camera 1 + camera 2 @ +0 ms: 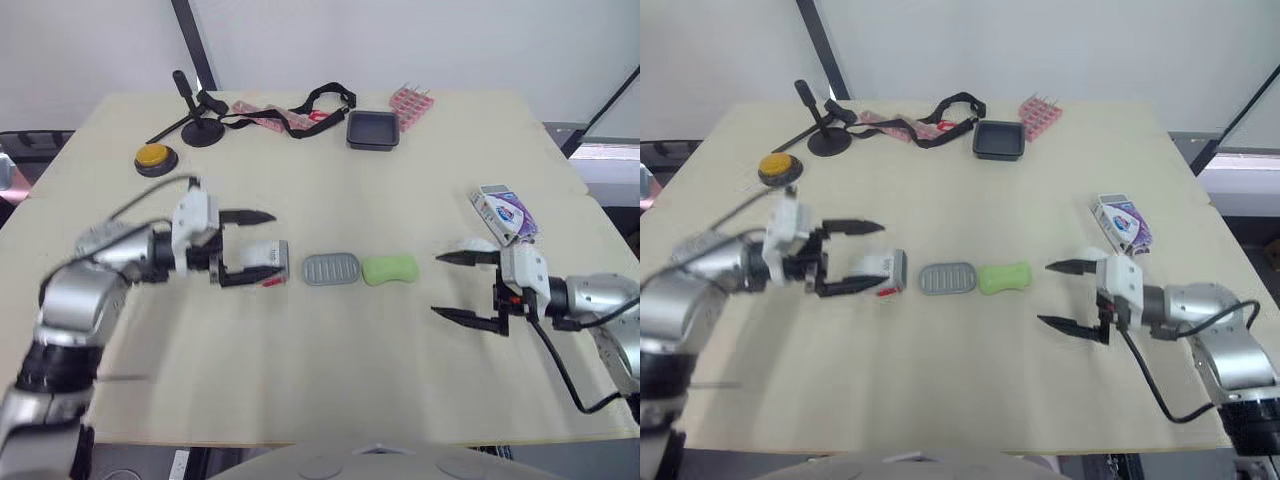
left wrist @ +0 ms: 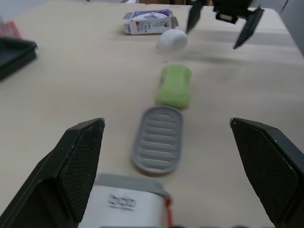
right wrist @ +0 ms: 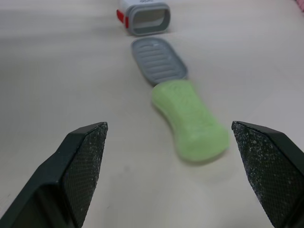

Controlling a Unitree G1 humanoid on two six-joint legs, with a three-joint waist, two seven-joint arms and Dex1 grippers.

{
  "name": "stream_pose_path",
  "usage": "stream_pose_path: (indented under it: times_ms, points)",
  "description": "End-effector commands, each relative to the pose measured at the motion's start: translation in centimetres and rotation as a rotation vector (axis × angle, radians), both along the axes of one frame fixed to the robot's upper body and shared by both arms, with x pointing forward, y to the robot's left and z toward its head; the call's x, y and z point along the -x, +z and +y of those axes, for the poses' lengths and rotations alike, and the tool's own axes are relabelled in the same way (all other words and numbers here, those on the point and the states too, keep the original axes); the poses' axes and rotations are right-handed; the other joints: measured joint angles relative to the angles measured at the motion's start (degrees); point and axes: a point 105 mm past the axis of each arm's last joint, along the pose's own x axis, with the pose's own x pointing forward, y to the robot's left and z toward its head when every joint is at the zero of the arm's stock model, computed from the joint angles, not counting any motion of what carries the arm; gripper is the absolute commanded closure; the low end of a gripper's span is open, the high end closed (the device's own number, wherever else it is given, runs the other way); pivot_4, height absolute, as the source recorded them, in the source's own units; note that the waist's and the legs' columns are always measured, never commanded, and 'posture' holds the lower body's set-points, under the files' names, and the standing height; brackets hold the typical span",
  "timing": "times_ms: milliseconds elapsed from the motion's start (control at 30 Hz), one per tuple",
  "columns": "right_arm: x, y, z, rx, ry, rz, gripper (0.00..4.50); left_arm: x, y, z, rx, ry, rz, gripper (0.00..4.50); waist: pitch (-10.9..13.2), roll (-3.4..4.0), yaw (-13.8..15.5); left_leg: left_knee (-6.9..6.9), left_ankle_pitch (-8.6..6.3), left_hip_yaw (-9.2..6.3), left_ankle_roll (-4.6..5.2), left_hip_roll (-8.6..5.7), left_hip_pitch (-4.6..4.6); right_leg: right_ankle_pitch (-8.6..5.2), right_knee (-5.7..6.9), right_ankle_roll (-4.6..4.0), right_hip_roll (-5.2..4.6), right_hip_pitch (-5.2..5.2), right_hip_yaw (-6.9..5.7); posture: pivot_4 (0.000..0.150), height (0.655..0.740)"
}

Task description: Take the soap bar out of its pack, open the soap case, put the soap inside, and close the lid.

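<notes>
The green soap bar (image 1: 390,269) lies bare on the table's middle, touching the end of a grey ribbed case part (image 1: 331,268) to its left. Left of that lies the white case body (image 1: 262,262) with a grey rim and a red latch. It sits below the spread fingers of my open left gripper (image 1: 270,248). My right gripper (image 1: 436,285) is open a little right of the soap, its fingers pointing at the soap and holding nothing. The opened soap pack (image 1: 503,212) and a crumpled white wrapper (image 1: 477,245) lie behind it.
Along the far edge sit a black square tray (image 1: 373,130), a pink rack (image 1: 411,103), a black strap (image 1: 320,100) over a pink packet (image 1: 265,113), a black stand (image 1: 200,125) and a yellow button (image 1: 156,157).
</notes>
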Motion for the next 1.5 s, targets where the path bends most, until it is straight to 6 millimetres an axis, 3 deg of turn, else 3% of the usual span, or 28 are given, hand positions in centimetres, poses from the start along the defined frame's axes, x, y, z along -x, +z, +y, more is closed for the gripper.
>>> stream_pose_path:
  times_ms: [33,233,400,533,700,1033,1233,1267,1500]
  points:
    - [-0.6,1.0,1.3,0.089,0.04,-0.016,0.0,1.7,-0.2,0.8,-0.007,0.06,-0.097,0.0,0.02,-0.02,0.05,0.0,0.0,-0.01,0.0,0.0,0.01,0.0,-0.02,0.0,0.0,0.03,-0.02,0.15,0.74]
    - [-3.2,0.9,4.2,0.296,0.136,-0.045,0.0,4.2,-4.0,2.0,-0.041,0.126,-0.093,0.0,0.06,-0.05,-0.13,-0.03,-0.01,-0.03,0.0,-0.02,0.07,0.0,-0.17,0.0,-0.03,0.11,-0.04,0.15,0.74]
    - [-4.3,0.2,6.4,0.351,0.171,0.003,0.0,4.9,-5.4,1.7,-0.029,0.128,-0.073,0.0,0.06,-0.06,0.18,-0.04,0.0,-0.03,0.0,-0.01,0.3,0.01,-0.11,0.01,-0.01,0.1,-0.08,0.15,0.74]
    - [-4.3,-0.7,7.3,0.393,0.194,0.054,0.0,5.5,-5.6,0.7,-0.017,0.066,-0.072,0.0,0.06,-0.06,0.26,-0.02,0.0,-0.02,-0.01,-0.03,0.24,0.06,-0.01,0.09,-0.02,-0.03,-0.07,0.15,0.74]
    - [-4.5,-1.5,6.6,0.441,0.179,0.089,0.0,5.4,-5.5,-0.1,-0.013,0.021,-0.089,0.0,0.06,-0.06,0.18,-0.02,0.01,-0.02,-0.05,-0.02,0.26,0.04,0.05,0.06,-0.01,-0.03,-0.04,0.15,0.74]
    - [-5.2,-1.4,7.2,0.424,0.166,0.088,0.0,4.8,-5.1,-0.5,-0.005,0.021,-0.11,0.0,0.06,-0.06,-0.05,-0.01,0.03,0.05,-0.08,0.01,0.25,0.04,0.2,0.07,0.04,-0.03,0.05,0.15,0.74]
    - [-5.1,-2.3,7.1,0.438,0.171,0.107,0.0,4.8,-4.9,-0.5,-0.006,0.025,-0.115,0.0,0.06,-0.06,0.19,0.04,0.03,0.05,-0.07,0.01,0.27,0.04,0.21,0.06,0.03,-0.03,0.04,0.15,0.74]
    - [-5.0,-2.5,7.0,0.444,0.17,0.109,0.53,4.8,-4.9,-0.5,-0.007,0.026,-0.116,0.0,0.05,-0.06,0.19,0.04,0.03,0.05,-0.07,0.01,0.27,0.04,0.21,0.06,0.03,-0.03,0.04,0.15,0.74]
    - [-5.2,-3.0,6.6,0.467,0.165,0.112,2.68,4.4,-4.9,-0.6,-0.004,0.044,-0.12,0.0,0.04,-0.08,0.12,0.04,0.03,0.06,-0.07,0.01,0.26,0.03,0.25,0.05,0.03,0.0,0.06,0.15,0.74]
